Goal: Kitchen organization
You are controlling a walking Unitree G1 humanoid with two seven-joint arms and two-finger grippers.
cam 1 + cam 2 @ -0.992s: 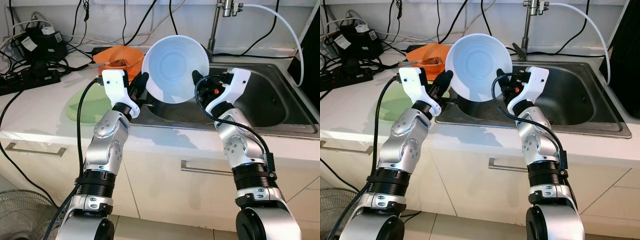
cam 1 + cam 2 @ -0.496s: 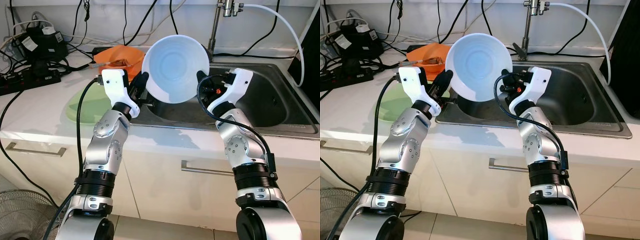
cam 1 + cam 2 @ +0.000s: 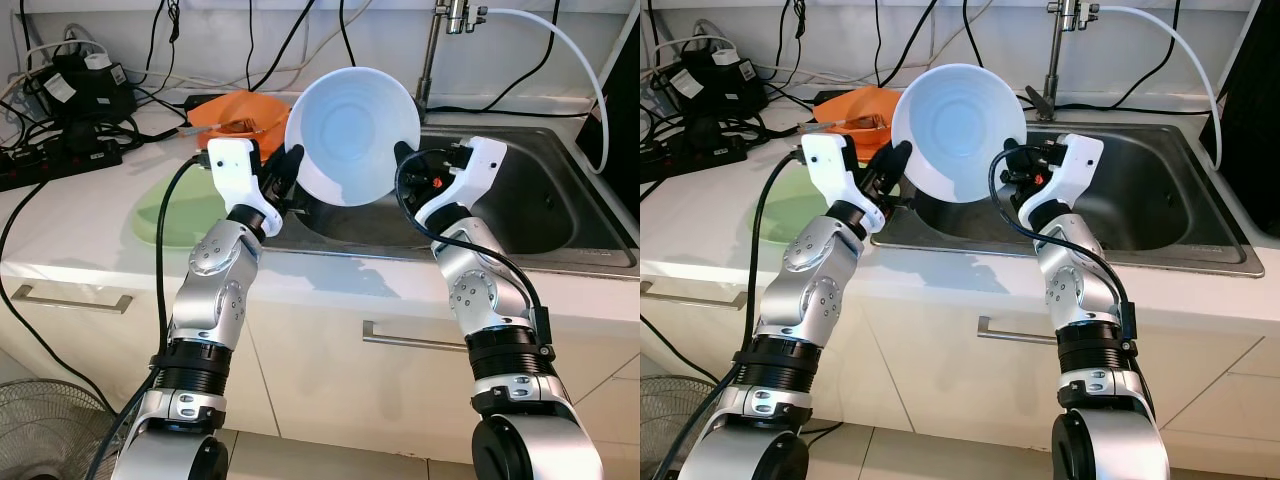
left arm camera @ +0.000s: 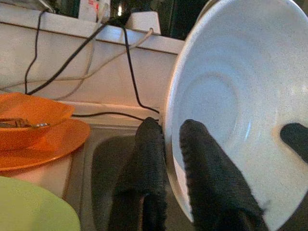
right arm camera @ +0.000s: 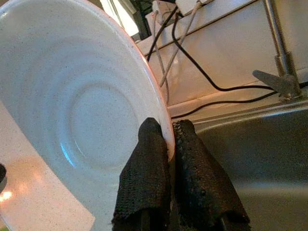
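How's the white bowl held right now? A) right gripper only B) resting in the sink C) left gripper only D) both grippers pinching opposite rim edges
D: the left gripper and right gripper each clamp the white bowl rim, holding it above the sink.

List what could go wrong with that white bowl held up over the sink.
The white bowl is pinched only at its rim, by the left gripper and the right gripper, so uneven arm motion might twist it loose. It hangs above the steel sink; a drop there could chip it. The faucet stands close behind and may be struck.
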